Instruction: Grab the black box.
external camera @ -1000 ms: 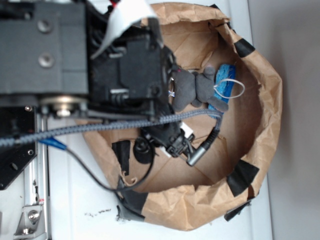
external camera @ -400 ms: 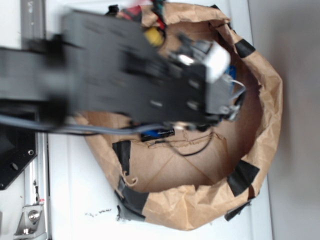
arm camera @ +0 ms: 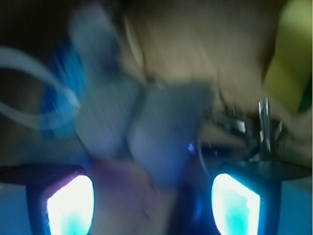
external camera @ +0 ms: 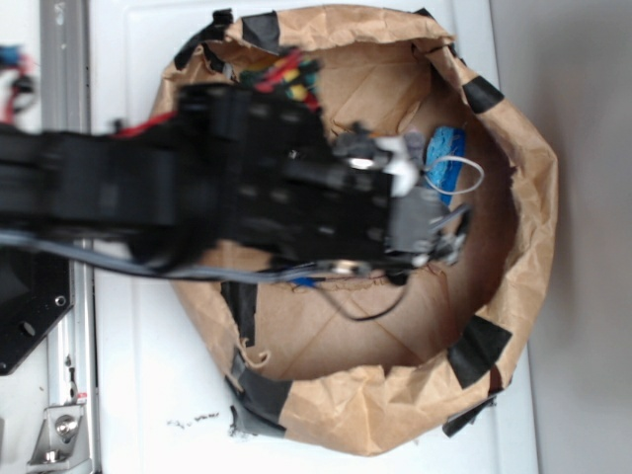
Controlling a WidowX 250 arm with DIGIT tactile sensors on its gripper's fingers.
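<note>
My gripper [external camera: 446, 235] reaches from the left over the floor of the brown paper basket [external camera: 523, 197], its image smeared. In the wrist view my gripper [arm camera: 152, 205] is open, its two glowing pads [arm camera: 71, 205] wide apart with nothing held. A grey plush toy [arm camera: 161, 132] lies just ahead of the gap between them. Right of the plush sits a dark thing with bright glints [arm camera: 247, 139], which may be the black box; the blur prevents certainty. In the exterior view the arm hides the plush, and no black box shows.
A blue object [external camera: 449, 166] with a white loop [external camera: 456, 176] lies on the basket floor beyond the gripper. Black tape patches [external camera: 479, 348] mark the paper rim. A metal rail [external camera: 67, 395] runs along the left. Something yellow-green [arm camera: 293, 54] shows at the wrist view's upper right.
The arm has swung over the basket and now covers the grey plush that lay in plain sight a second ago. The gripper head has come well down toward the basket's middle.
</note>
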